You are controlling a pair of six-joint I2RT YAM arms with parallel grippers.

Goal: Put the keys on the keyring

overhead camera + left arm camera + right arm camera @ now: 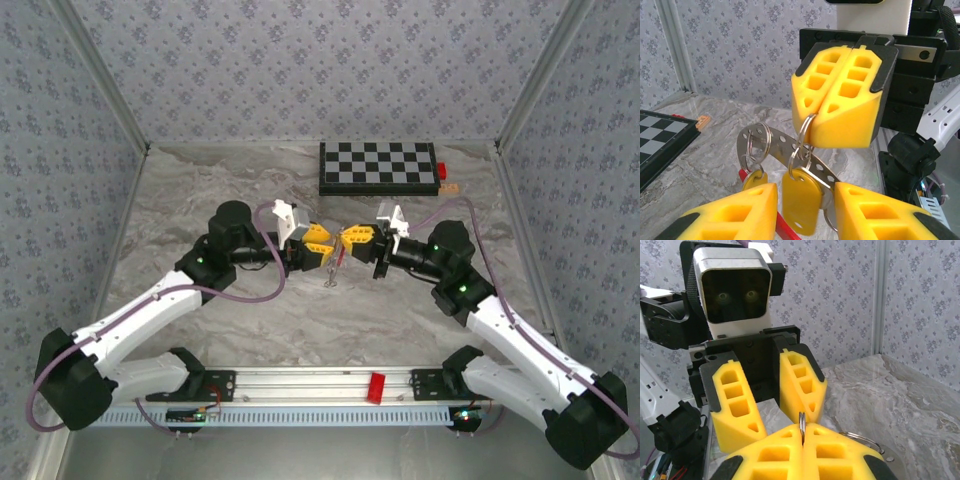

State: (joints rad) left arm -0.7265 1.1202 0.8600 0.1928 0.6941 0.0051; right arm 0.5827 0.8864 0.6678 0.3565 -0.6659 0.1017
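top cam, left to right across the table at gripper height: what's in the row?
left arm → left gripper → keyring, hanging where the fingertips meet → right gripper → right arm

The left claw (pixel 805 192) and right claw (pixel 802 432) were yellow on black. The keys (pixel 800 200) were pale yellow, the keyring (pixel 784 150) silver-grey. At twelve o'clock, the checkerboard (pixel 378 167) was black-and-white.

Checkerboard (pixel 377 167), small red block (pixel 441 171) at its right end, marbled table (pixel 180 195), patterned walls (pixel 300 60)
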